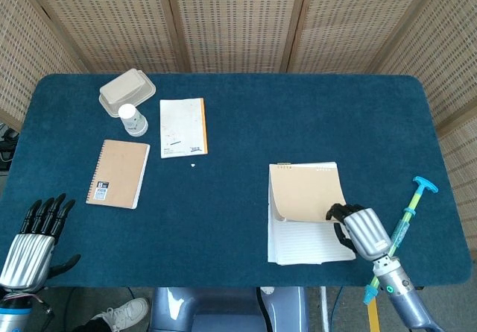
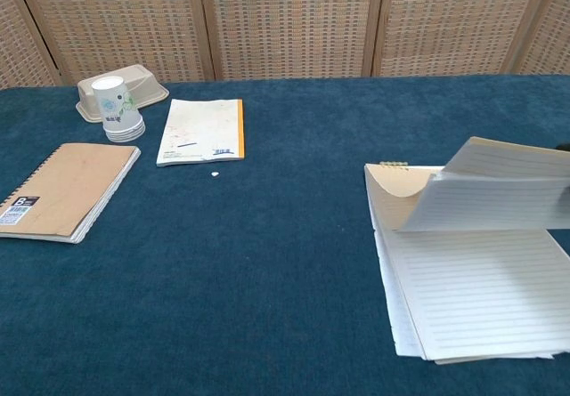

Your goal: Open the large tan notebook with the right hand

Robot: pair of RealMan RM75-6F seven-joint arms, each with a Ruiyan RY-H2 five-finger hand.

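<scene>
- Near the front right part of the blue table [image 1: 223, 220], well to the right of the small spiral notebook [image 1: 118, 173], lies the large tan notebook [image 1: 305, 190], its tan cover lifted and curled over lined pages.
- Right hand [image 1: 359, 229] sits at the notebook's lower right corner, fingers curled onto the edge of the raised cover; the head view suggests it holds that cover, though the contact itself is small and partly hidden.
- In the chest view the cover and a lined sheet [image 2: 499, 191] arch above the flat pages [image 2: 481, 289], and the hand itself is out of frame there.
- The whole notebook is being dragged toward the table's front right by its cover, which is bent, not yet laid flat past the spiral binding [image 2: 392, 164].
- To do it well, I would carry the cover in an arc toward the binding edge rather than pull sideways, since a sideways pull drags the whole notebook across the cloth.
- Keep the grip light, so the sheet does not crease or tear.
- Left hand [image 1: 33, 239], left of and nearer than the spiral notebook at the table's front edge, has its fingers straight and apart, holding nothing.
</scene>
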